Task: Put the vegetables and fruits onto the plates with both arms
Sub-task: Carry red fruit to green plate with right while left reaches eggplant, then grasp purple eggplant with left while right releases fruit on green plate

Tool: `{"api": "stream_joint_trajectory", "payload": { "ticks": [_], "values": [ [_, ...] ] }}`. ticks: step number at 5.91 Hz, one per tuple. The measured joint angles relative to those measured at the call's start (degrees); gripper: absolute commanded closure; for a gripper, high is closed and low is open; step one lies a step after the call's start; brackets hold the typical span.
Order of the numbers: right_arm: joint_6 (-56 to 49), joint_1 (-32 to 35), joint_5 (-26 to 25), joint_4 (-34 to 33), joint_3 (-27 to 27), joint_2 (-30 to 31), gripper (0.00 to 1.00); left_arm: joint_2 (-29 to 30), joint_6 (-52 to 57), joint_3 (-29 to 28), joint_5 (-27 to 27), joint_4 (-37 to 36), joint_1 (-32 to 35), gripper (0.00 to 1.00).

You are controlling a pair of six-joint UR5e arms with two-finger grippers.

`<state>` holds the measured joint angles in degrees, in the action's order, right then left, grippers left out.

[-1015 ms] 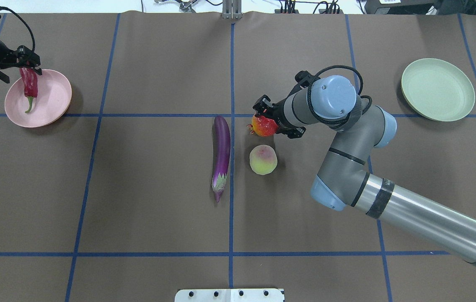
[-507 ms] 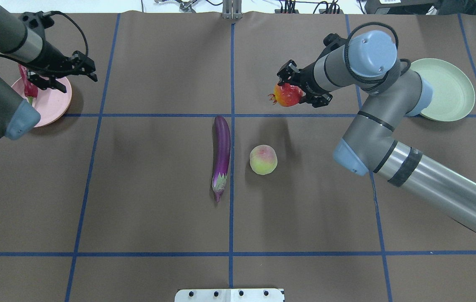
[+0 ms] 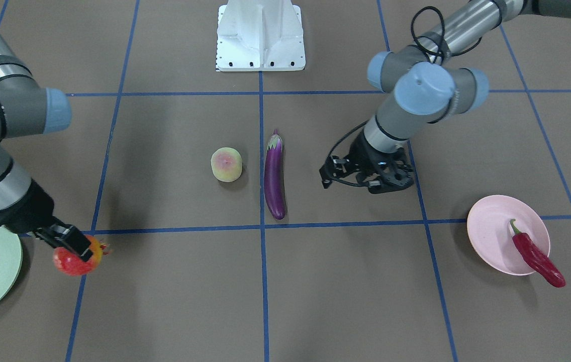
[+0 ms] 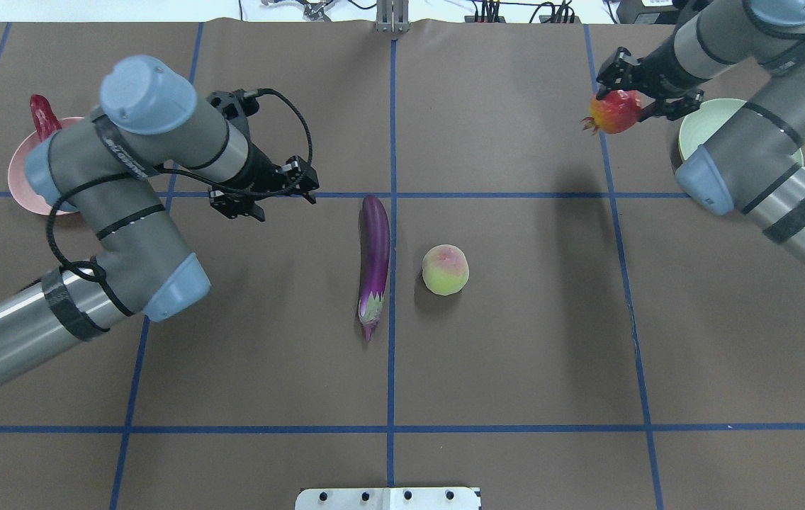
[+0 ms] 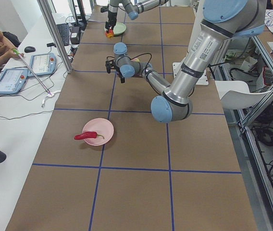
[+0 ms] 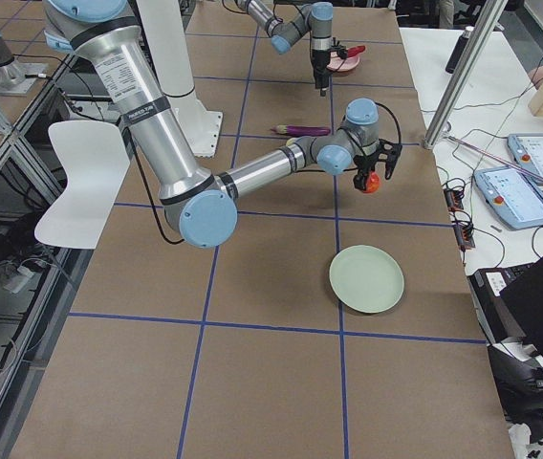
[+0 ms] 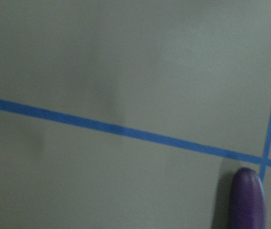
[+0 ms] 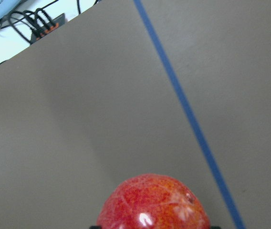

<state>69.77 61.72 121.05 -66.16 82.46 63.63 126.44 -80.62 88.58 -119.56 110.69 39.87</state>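
red fruit (image 4: 614, 113): seen from overhead, we find it aloft at the table's 2 o'clock, clamped by its sides in the right gripper (image 4: 631, 95).
green plate (image 6: 367, 277): at the fruit's 3 o'clock, on the sheet, partly hidden under the right arm (image 4: 764, 198).
eggplant (image 4: 375, 262): mid-table, lying along the 12–6 line, calyx toward 6.
peach (image 4: 445, 269): just beside the eggplant at its 3 o'clock, not touching.
left gripper (image 4: 271, 193): at the eggplant's 10 o'clock, above the sheet, holding nothing; its jaws stand wide open.
chili (image 3: 537, 259): on the pink plate (image 3: 491, 231) at the table's 10 o'clock, stem inside, tip past the rim.
surface: a matte brown sheet (image 4: 516, 354) gridded with blue tape (image 4: 388, 428).
edges: a white base block (image 3: 260, 35) sits at 6 o'clock; the plates lie near the 3 and 9 o'clock ends.
open room: we see a broad stretch of sheet between the peach and the green plate, and another toward 6 o'clock.
room: a bench (image 5: 11, 96) with tablets (image 5: 10, 79) runs along the 12 o'clock side; a white chair (image 6: 80, 182) stands behind the base.
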Motion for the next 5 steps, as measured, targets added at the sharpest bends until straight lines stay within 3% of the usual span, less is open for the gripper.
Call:
{"api": "stream_joint_trajectory", "payload": {
  "ticks": [2,3,4,5],
  "values": [
    [-9.9,4.6,0.2,-0.6,-6.6,2.7,1.0,3.9,0.2,-0.2,5.1,-3.0,-5.8,0.11],
    [-10.9,5.7,0.2,-0.5,-8.9,4.4,1.0,4.4,1.8,-0.3,7.8,-3.1,-7.7,0.0],
    [-11.1,6.2,0.3,-0.4,-9.8,6.6,0.73,4.6,3.3,-0.5,9.0,-3.2,-8.6,0.0],
    [-11.1,6.4,0.4,-0.4,-10.0,8.1,0.01,4.7,3.8,-0.6,11.0,-3.3,-10.1,0.01]
  ]
}}
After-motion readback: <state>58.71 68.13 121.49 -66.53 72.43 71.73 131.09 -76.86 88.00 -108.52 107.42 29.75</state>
